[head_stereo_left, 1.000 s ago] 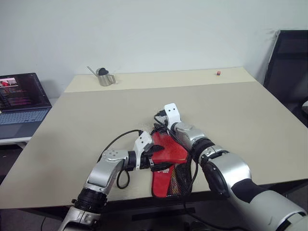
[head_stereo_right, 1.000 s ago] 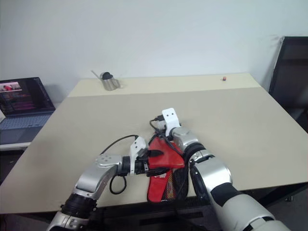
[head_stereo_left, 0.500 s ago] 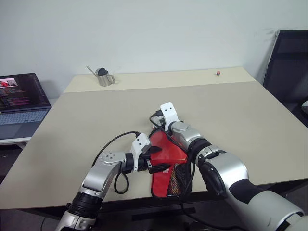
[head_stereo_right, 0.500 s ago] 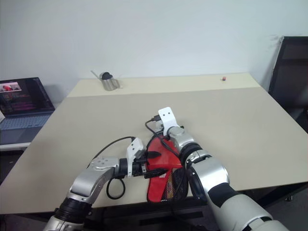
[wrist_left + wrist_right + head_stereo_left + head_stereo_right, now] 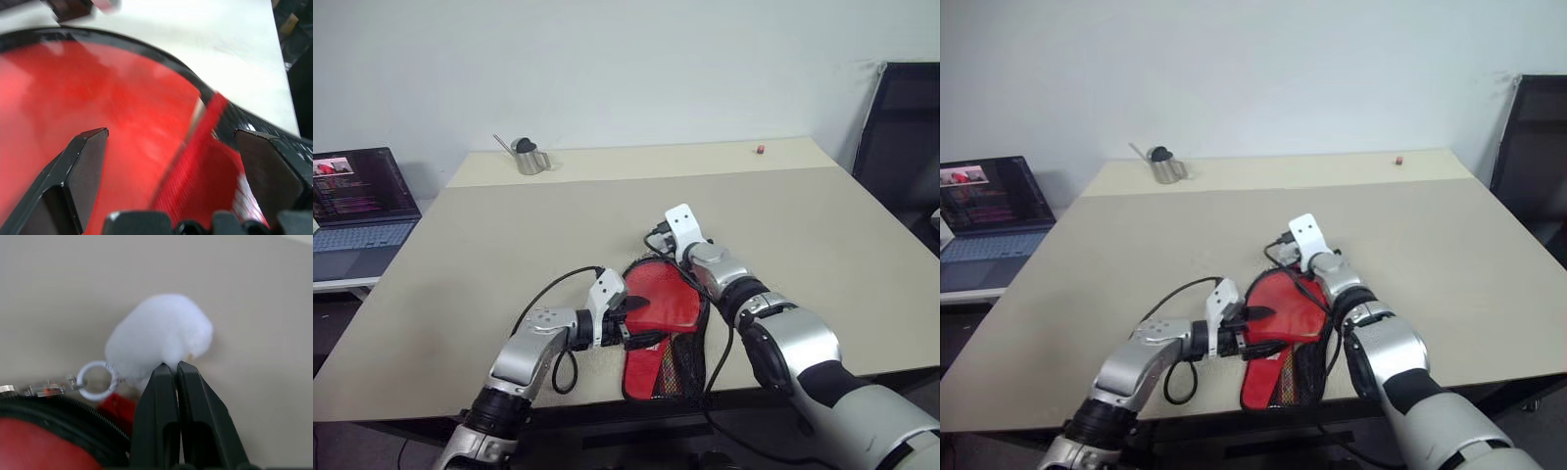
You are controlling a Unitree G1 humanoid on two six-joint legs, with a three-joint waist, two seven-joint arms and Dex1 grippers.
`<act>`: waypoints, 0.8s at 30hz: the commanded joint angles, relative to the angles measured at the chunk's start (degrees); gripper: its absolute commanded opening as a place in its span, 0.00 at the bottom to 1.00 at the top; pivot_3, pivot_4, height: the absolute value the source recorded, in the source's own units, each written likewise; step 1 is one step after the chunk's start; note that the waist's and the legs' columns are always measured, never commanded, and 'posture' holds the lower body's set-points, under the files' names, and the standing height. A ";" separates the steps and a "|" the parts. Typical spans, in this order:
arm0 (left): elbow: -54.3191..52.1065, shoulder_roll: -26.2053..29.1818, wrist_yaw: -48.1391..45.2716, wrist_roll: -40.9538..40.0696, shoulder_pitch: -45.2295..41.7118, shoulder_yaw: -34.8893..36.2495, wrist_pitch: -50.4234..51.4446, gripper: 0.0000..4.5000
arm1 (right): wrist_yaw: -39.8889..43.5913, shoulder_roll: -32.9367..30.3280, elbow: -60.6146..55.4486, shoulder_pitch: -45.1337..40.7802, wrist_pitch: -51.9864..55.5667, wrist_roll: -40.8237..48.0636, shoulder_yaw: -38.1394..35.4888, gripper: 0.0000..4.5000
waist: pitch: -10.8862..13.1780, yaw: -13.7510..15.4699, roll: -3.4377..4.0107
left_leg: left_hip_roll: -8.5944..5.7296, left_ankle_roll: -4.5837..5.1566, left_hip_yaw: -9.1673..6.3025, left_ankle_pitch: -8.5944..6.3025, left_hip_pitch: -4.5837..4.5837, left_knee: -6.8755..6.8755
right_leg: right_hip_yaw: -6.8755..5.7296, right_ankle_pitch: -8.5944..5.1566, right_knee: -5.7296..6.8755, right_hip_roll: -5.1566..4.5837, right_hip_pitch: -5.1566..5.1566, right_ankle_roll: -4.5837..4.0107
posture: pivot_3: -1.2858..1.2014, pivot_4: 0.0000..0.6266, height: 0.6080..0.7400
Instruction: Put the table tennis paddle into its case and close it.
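The case [image 5: 656,367], red with black edging and a black mesh pocket, lies at the table's front edge. Inside its black rim shows the smooth red round face of the table tennis paddle [image 5: 662,302]; the handle is hidden. My left gripper [image 5: 631,319] is open, and in its wrist view the fingers [image 5: 85,161] straddle the red face and the case's red edge strip [image 5: 195,147]. My right gripper [image 5: 176,365], at the case's far end [image 5: 656,241], is shut on a white pompom [image 5: 156,333]. A ring [image 5: 96,380] joins the pompom to the zip pull.
A small metal watering can [image 5: 526,157] and a tiny red object [image 5: 759,149] sit at the far side of the beige table [image 5: 509,235]. A laptop [image 5: 362,201] stands off to the left, and a black chair [image 5: 901,127] to the right.
My right gripper closed on the pompom and moved to the right, and the case's far end shifted right with it. The left gripper stayed open beside the case.
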 commanded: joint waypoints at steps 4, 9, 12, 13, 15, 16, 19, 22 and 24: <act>5.97 -2.14 0.72 1.31 -4.56 -1.40 -4.57 1.00 | 0.34 -1.05 -2.17 0.51 -1.36 -0.23 -0.13 0.01 | 0.00 -0.03 0.00 | 0.00 -0.02 0.01 0.01 0.01 -0.01 | 0.01 0.00 -0.01 0.00 0.00 0.00 | 0.52 0.24 1.00; 9.31 -3.21 1.72 2.23 -5.42 -1.34 -6.81 1.00 | 1.28 -1.35 -2.68 0.67 -1.21 -0.41 0.24 0.01 | 0.00 -0.01 0.00 | 0.01 -0.03 0.01 0.02 0.01 0.00 | 0.03 0.00 -0.01 0.00 0.00 0.01 | 0.52 0.24 1.00; 11.86 -3.43 1.23 2.75 -5.90 -1.72 -7.86 1.00 | 1.75 -1.36 -2.98 0.66 -1.16 -0.48 0.42 0.01 | -0.01 0.00 0.00 | 0.00 -0.02 0.01 0.01 0.03 0.02 | 0.03 0.01 0.01 0.00 0.01 0.02 | 0.52 0.24 1.00; 12.97 -3.20 0.36 3.08 -5.93 -2.32 -8.25 1.00 | 1.93 -1.37 -3.13 0.62 -1.12 -0.49 0.42 0.01 | -0.01 0.00 0.00 | 0.00 -0.02 0.01 0.01 0.04 0.02 | 0.03 0.01 0.02 0.00 0.01 0.02 | 0.52 0.24 1.00; 14.76 -2.62 -1.12 3.96 -5.89 -3.36 -8.94 1.00 | 2.13 -1.46 -3.34 0.54 -1.02 -0.49 0.37 0.01 | -0.03 -0.01 0.03 | 0.00 -0.01 0.02 0.01 0.07 0.01 | 0.04 0.01 0.03 0.00 0.03 0.02 | 0.52 0.24 1.00; 15.62 -2.28 -1.71 4.49 -5.90 -3.79 -9.46 1.00 | 2.19 -1.57 -3.42 0.52 -0.94 -0.40 0.25 0.01 | -0.06 -0.01 0.03 | -0.01 -0.01 0.02 0.01 0.09 0.01 | 0.04 0.01 0.03 0.00 0.06 0.02 | 0.52 0.24 1.00; 18.45 -1.47 -2.22 6.35 -6.17 -4.79 -11.25 1.00 | 2.43 -2.23 -3.72 0.48 -0.77 -0.12 -0.05 0.01 | -0.09 -0.01 0.05 | -0.01 -0.01 0.02 0.01 0.13 0.01 | 0.04 0.01 0.02 0.00 0.10 0.02 | 0.52 0.24 1.00; 20.51 -1.32 -2.41 7.14 -6.52 -5.07 -12.18 1.00 | 2.75 -4.06 -4.25 0.64 -0.59 0.15 -0.44 0.01 | -0.10 0.06 0.07 | -0.01 0.09 0.00 -0.05 0.30 0.01 | 0.02 0.01 0.00 0.00 0.29 0.03 | 0.52 0.24 1.00; 21.52 -1.44 -2.45 7.36 -6.74 -5.02 -12.69 1.00 | 2.83 -5.49 -4.59 0.84 -0.50 0.25 -0.64 0.01 | -0.10 0.09 0.07 | -0.02 0.15 -0.01 -0.09 0.47 0.00 | 0.01 0.01 -0.04 0.00 0.51 0.03 | 0.52 0.24 1.00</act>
